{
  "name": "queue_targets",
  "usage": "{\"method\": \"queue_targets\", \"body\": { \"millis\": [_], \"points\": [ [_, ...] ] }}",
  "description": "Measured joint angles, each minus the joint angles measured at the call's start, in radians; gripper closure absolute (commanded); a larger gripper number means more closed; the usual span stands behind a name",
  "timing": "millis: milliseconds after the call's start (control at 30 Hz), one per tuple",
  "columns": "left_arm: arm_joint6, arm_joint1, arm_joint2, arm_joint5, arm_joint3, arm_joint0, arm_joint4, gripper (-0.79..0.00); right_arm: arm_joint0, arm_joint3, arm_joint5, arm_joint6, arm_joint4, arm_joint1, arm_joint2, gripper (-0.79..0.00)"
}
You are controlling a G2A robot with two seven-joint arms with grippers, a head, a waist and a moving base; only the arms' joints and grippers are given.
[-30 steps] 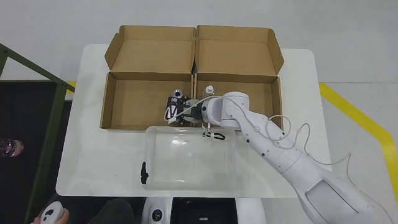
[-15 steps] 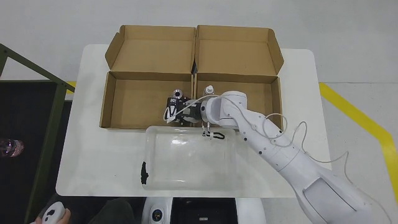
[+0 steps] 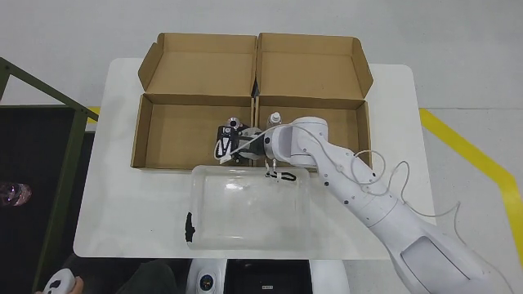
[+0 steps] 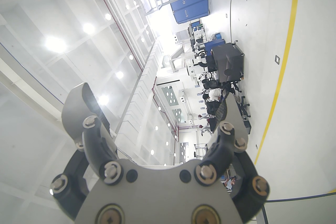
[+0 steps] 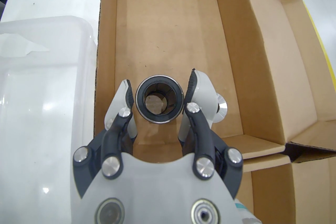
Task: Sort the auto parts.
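A black, hollow cylindrical bearing [image 5: 159, 99] stands on end on the floor of the left cardboard box [image 5: 168, 25]. My right gripper [image 5: 159, 89] hangs over it, open, one finger on each side with thin gaps. In the top view this gripper [image 3: 233, 145] is at the box's near right corner. A small silver round part [image 5: 220, 107] lies beside one finger. My left gripper [image 4: 155, 93] points out across the hall, open, with nothing between its fingers.
A second open cardboard box [image 3: 343, 126] adjoins on the right and holds a small pale part [image 3: 274, 118]. A clear plastic bin [image 3: 245, 212] sits in front of the boxes with a black part [image 3: 189, 227] at its left edge and another [image 3: 283, 177] near its rim.
The right gripper's fingers have spread a little around the bearing at the same spot in the left box. The arm has barely shifted.
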Motion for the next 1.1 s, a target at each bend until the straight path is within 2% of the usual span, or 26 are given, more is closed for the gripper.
{"method": "queue_targets", "body": {
  "millis": [500, 800, 1100],
  "points": [
    [0.0, 0.0, 0.0, 0.0, 0.0, 0.0, 0.0, -0.785, -0.045, -0.17, -0.011, -0.02, 0.008, 0.023, 0.091, -0.372],
    [0.0, 0.0, 0.0, 0.0, 0.0, 0.0, 0.0, -0.785, -0.164, -0.354, -0.036, -0.023, -0.004, 0.064, 0.207, -0.391],
    [0.0, 0.0, 0.0, 0.0, 0.0, 0.0, 0.0, -0.785, -0.323, -0.515, -0.081, -0.042, -0.024, 0.111, 0.36, -0.493]
  ]
}}
